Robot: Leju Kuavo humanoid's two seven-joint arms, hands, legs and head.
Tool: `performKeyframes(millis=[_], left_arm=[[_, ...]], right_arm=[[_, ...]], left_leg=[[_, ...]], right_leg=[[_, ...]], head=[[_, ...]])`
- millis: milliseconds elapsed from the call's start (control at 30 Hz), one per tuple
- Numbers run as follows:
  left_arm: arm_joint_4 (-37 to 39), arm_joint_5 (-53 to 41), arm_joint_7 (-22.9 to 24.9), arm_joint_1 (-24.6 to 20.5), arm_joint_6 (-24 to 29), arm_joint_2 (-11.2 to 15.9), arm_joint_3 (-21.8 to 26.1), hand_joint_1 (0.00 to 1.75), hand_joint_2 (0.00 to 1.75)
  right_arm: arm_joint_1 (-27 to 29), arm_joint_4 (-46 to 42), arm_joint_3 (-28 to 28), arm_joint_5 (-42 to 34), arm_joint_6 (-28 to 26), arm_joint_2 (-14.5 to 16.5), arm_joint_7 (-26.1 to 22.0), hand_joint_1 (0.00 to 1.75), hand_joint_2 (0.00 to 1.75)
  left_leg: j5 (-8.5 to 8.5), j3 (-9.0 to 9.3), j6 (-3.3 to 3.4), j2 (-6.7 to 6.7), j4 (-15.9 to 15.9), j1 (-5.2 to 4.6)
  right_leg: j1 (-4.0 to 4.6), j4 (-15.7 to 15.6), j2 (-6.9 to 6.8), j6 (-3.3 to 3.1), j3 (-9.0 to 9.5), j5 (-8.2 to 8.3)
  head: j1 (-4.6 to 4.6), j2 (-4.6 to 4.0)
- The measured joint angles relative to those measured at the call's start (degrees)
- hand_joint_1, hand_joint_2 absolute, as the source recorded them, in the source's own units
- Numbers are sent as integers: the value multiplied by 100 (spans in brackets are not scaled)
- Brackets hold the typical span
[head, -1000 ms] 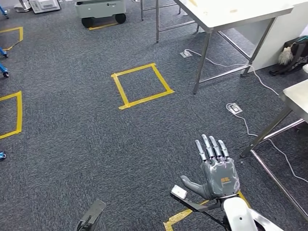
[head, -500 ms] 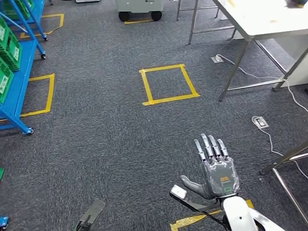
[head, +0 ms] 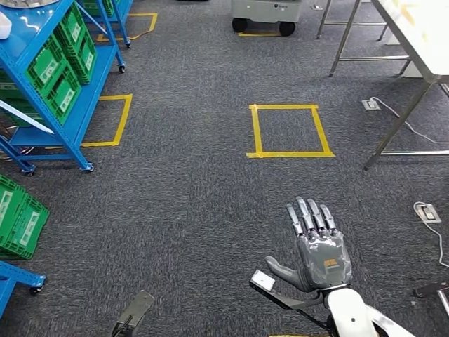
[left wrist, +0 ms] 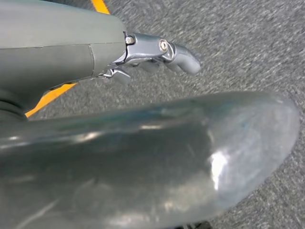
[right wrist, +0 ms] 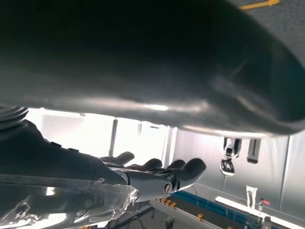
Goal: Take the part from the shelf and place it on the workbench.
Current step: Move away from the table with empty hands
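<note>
The right robot hand is held out flat over the grey carpet, fingers apart and straight, holding nothing; the left robot hand hangs above the carpet, fingers slightly curled, and whether it is apart or together I cannot tell; the blue shelf stands far left with green bins on its tiers; the part cannot be picked out among them; a yellow tape square lies ahead, near the tabletop.
</note>
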Motion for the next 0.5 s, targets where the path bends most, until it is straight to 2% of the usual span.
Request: performKeyframes(millis=[33, 67, 100, 133, 167, 200, 233, 267, 300, 333, 367, 400, 433, 467, 500], left_arm=[[0, 1, 0, 12, 0, 3, 0, 0, 0], [0, 1, -1, 17, 0, 5, 0, 0, 0], [0, 2, -2, 11, 0, 7, 0, 0, 0], [0, 2, -4, 2, -1, 8, 0, 0, 0], [0, 3, -6, -8, -2, 7, 0, 0, 0], [0, 3, -8, -10, -5, 5, 0, 0, 0], [0, 3, -8, -4, -8, 3, 0, 0, 0], [0, 3, -9, 3, -10, 2, 0, 0, 0], [0, 3, -9, 9, -11, 3, 0, 0, 0], [0, 3, -9, 10, -11, 4, 0, 0, 0], [0, 3, -9, 3, -11, 3, 0, 0, 0], [0, 2, -9, -8, -11, 2, 0, 0, 0], [0, 2, -10, -17, -10, 0, 0, 0, 0], [0, 2, -11, -21, -10, -1, 0, 0, 0], [0, 1, -13, -18, -10, 1, 0, 0, 0]], right_arm=[[-4, -4, -4, 0, 0, -1, 0, 0, 0], [-9, -10, -9, 1, -1, -1, 0, 0, 0], [-10, -16, -15, 1, -1, -2, 0, 0, 0], [-8, -21, -20, 2, 0, -3, 0, 0, 0], [-2, -23, -23, 2, 0, -4, 0, 0, 0], [3, -24, -25, 2, 1, -5, 0, 0, 0], [6, -24, -25, 2, 1, -6, 0, 0, 0], [6, -24, -25, 2, 1, -7, 0, 0, 0], [5, -24, -28, 2, 1, -7, 0, 0, 0], [4, -24, -32, 2, 1, -7, 0, 0, 0], [5, -25, -37, 2, 1, -7, 0, 0, 0], [4, -26, -42, 2, 2, -10, 0, 0, 0], [2, -27, -45, 2, 2, -14, -1, 0, 0], [0, -28, -46, 2, 3, -18, -1, 0, 0], [-6, -30, -48, 1, 3, -22, -1, 0, 0]], left_leg=[[0, -17, -32, 6, 4, 5], [-53, -59, -56, 110, 71, -6], [-178, -156, -75, 283, 262, -21], [-362, -312, -89, 497, 580, -32], [-560, -508, -109, 657, 980, -36], [-715, -693, -128, 737, 1363, -31], [-774, -803, -144, 771, 1602, -23], [-725, -804, -157, 791, 1628, -15], [-583, -687, -166, 823, 1425, -5], [-398, -476, -170, 905, 1056, 1], [-246, -237, -176, 1042, 638, -1], [-150, -51, -154, 1146, 308, -6], [-116, 58, -123, 1215, 104, -16], [-124, 88, -84, 1216, 27, -30], [-126, 75, -27, 1137, 20, -37]], right_leg=[[4, -23, -80, -34, 15, 20], [4, -56, -164, -70, 34, 41], [3, -89, -257, -103, 50, 56], [9, -104, -354, -125, 58, 62], [18, -110, -448, -142, 57, 60], [25, -109, -548, -150, 54, 56], [27, -109, -640, -153, 54, 52], [25, -109, -727, -150, 55, 48], [22, -108, -808, -142, 61, 42], [21, -106, -882, -127, 71, 33], [36, -95, -951, -99, 79, 13], [52, -78, -1012, -69, 83, -9], [68, -64, -1070, -35, 87, -28], [81, -55, -1129, -4, 92, -43], [76, -58, -1192, 26, 106, -53]], head=[[-2, 0], [-13, 0], [-23, 0], [-32, 0], [-40, 0], [-40, 0], [-42, 0], [-43, 0], [-43, 0], [-43, 0], [-48, 0], [-47, 0], [-42, 0], [-36, 0], [-29, 0]])
